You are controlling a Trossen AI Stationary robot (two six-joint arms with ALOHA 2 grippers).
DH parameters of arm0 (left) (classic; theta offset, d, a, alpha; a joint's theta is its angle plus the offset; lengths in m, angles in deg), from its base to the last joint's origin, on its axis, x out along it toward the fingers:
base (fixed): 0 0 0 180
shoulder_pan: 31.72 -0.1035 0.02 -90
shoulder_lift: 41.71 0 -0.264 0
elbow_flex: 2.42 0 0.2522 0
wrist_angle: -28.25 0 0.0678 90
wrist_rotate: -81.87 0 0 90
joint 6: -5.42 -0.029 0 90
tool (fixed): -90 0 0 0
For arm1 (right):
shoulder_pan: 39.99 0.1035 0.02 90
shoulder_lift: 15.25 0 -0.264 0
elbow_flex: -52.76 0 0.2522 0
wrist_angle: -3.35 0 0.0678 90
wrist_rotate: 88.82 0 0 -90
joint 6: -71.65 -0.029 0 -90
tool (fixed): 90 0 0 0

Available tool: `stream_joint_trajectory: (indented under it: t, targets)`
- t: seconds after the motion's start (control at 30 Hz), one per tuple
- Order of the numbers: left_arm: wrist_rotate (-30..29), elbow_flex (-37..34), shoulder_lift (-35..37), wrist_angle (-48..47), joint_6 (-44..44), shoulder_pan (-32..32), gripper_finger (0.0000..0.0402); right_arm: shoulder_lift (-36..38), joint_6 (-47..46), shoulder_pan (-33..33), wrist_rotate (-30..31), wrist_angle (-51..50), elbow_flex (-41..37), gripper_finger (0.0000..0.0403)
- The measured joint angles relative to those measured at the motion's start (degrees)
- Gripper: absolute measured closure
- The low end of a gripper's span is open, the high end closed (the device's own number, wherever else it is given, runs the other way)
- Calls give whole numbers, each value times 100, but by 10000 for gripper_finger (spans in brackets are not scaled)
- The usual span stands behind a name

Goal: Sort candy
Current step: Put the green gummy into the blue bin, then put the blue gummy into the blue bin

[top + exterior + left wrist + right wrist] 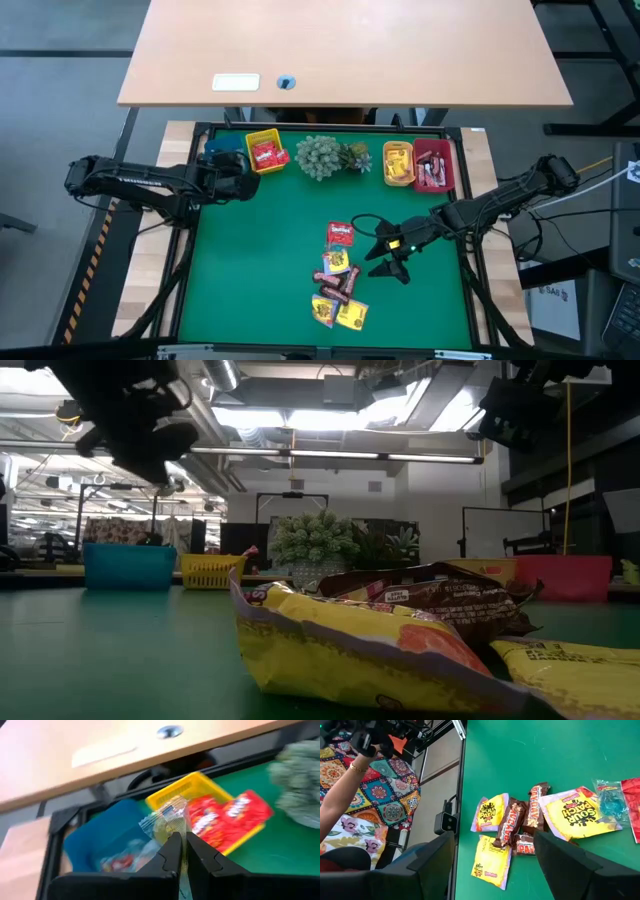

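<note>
Blue bin (222,150) sat at the mat's back left, where the left gripper (181,851) hovered over it, jaws pinched on a clear-wrapped sweet (167,820). Candy (340,278) lay heaped mid-mat. Just right of it the right gripper (383,255) hung with jaws spread, holding nothing.
</note>
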Motion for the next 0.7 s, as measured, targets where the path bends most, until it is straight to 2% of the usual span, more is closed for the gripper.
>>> stream_joint_trajectory:
  t: [0.1, 0.2, 0.5, 0.7]
  targets:
    - [35, 0, 0, -348, 544, -101, 392, 0, 0, -2, 25, 2, 0, 130]
    - [121, 0, 0, -400, 647, -176, 381, 0, 0, -1, 72, 4, 0, 130]
    - [380, 0, 0, -389, 659, -424, 297, -2, 0, -1, 72, 8, 0, 130]
    - [1209, 0, -2, -225, 656, -453, 269, -2, 0, -1, 72, 11, 0, 130]
